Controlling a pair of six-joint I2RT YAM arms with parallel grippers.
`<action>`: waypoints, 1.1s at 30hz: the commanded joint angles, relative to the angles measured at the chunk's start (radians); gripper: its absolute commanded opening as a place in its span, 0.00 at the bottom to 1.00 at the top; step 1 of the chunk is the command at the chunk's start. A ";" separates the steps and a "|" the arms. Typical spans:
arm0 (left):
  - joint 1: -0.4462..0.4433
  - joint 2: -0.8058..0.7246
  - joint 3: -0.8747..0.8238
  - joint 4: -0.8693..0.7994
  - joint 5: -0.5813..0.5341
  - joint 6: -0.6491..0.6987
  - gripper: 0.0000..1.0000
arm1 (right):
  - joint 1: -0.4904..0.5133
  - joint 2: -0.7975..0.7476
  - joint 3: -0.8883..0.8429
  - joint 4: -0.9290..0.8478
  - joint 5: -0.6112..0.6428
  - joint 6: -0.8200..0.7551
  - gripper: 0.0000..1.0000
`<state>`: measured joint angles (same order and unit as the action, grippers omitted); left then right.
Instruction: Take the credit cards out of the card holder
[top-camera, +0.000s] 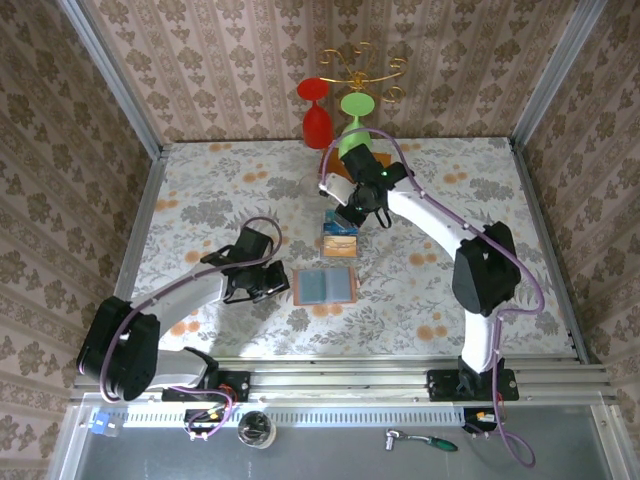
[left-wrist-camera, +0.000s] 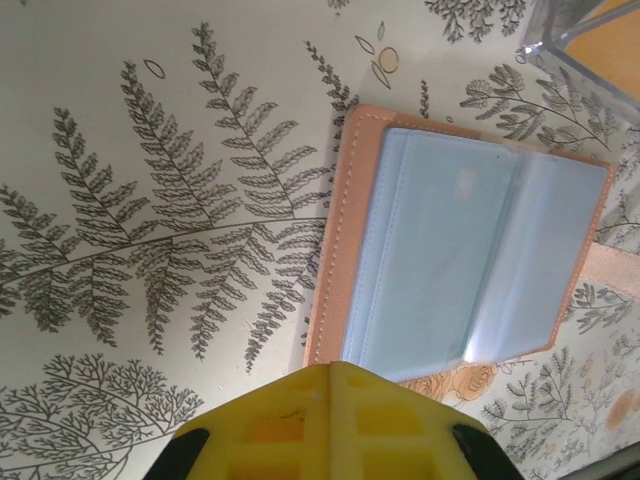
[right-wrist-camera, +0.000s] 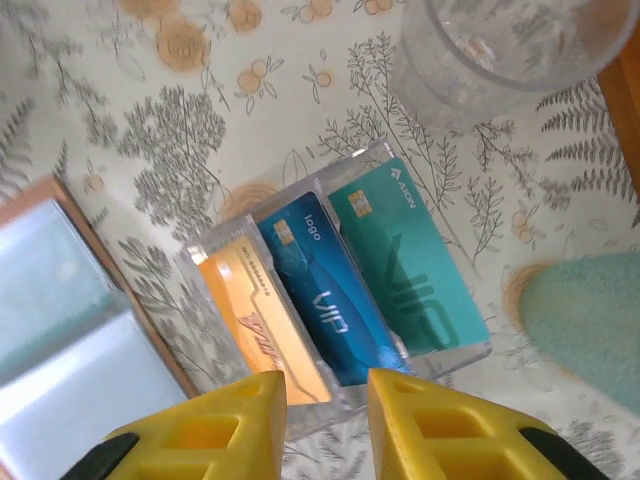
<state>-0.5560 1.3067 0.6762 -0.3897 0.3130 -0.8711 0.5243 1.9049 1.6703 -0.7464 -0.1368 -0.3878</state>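
The card holder (top-camera: 325, 287) lies spread flat on the flowered table, tan rim around grey-blue pocket panels that look empty (left-wrist-camera: 460, 250) (right-wrist-camera: 60, 320). Three credit cards, orange (right-wrist-camera: 260, 310), blue (right-wrist-camera: 325, 290) and teal (right-wrist-camera: 400, 250), stand side by side in a clear plastic rack (top-camera: 340, 243) just beyond the holder. My right gripper (top-camera: 350, 215) (right-wrist-camera: 327, 400) hovers over the rack's far end, open, with nothing between its yellow fingers. My left gripper (top-camera: 270, 285) (left-wrist-camera: 332, 372) is shut on the holder's left edge.
A red goblet (top-camera: 317, 115) and a green goblet (top-camera: 355, 125) stand at the back under a gold ornament (top-camera: 360, 65). An orange-brown block (top-camera: 340, 178) lies under the right arm. A clear glass (right-wrist-camera: 500, 50) stands close beyond the rack. Patterned walls enclose the table.
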 joint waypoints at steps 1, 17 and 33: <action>-0.009 -0.020 -0.006 -0.005 -0.016 -0.022 0.03 | 0.002 -0.059 -0.078 0.116 -0.059 0.240 0.29; -0.010 0.183 0.132 0.010 0.056 0.094 0.02 | 0.090 -0.152 -0.385 0.312 -0.208 0.875 0.17; -0.005 0.253 0.105 0.051 0.077 0.139 0.00 | 0.149 -0.106 -0.449 0.368 -0.264 1.021 0.25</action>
<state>-0.5621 1.5444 0.7906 -0.3508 0.3706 -0.7582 0.6567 1.7908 1.2320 -0.3988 -0.3756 0.5896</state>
